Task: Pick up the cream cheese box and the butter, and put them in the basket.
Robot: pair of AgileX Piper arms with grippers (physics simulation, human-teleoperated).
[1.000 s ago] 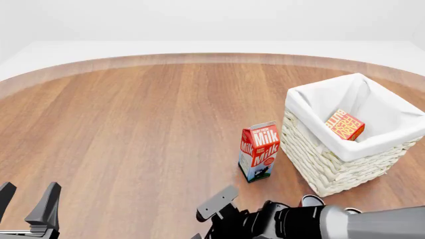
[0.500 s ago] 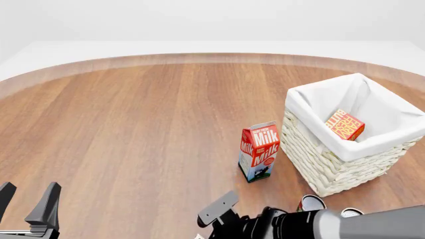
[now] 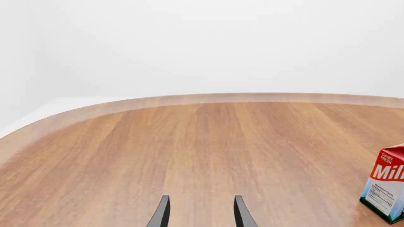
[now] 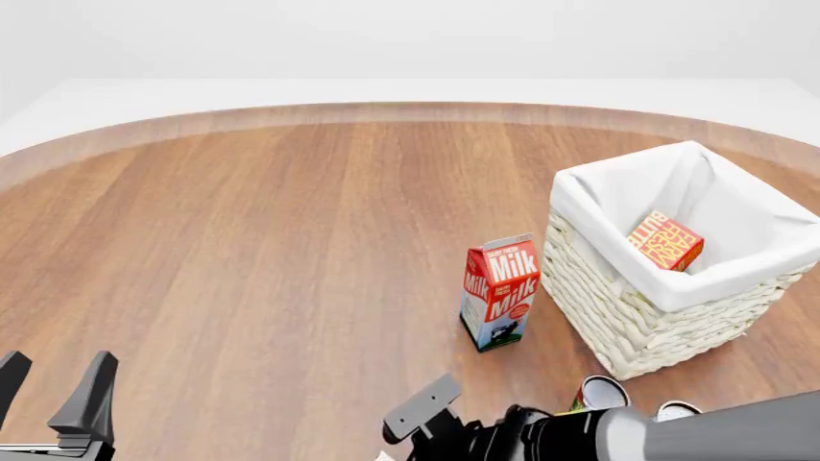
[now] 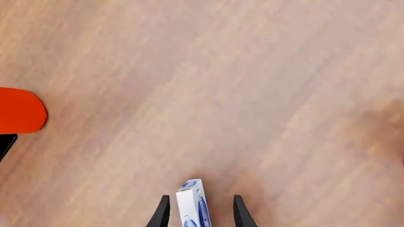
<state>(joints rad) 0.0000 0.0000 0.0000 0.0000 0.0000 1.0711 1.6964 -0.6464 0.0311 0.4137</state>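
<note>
Wooden tabletop with a pale rounded edge fills most of the front view, under plain white walls. Taking the basket [image 4: 679,259] as the landmark, the butter [image 4: 663,240] already lies inside it on the white lining, tilted close to the near left side. A milk carton [image 4: 498,293] stands upright just left of the basket, apart from its wicker wall.

Over the last second the right arm has slid lower and a little leftward along the near edge, below the basket, uncovering more of two small cans [image 4: 602,392] close to the basket's near corner. The right gripper [image 5: 200,208] now has its fingers parted with a narrow white-and-blue box [image 5: 192,201] standing between them; whether they press on it I cannot tell. This looks like the cream cheese, so the second half of the job seems under way.

The left gripper [image 3: 200,210] hangs with fingers apart and nothing between them, far left of the basket, unmoved.
</note>
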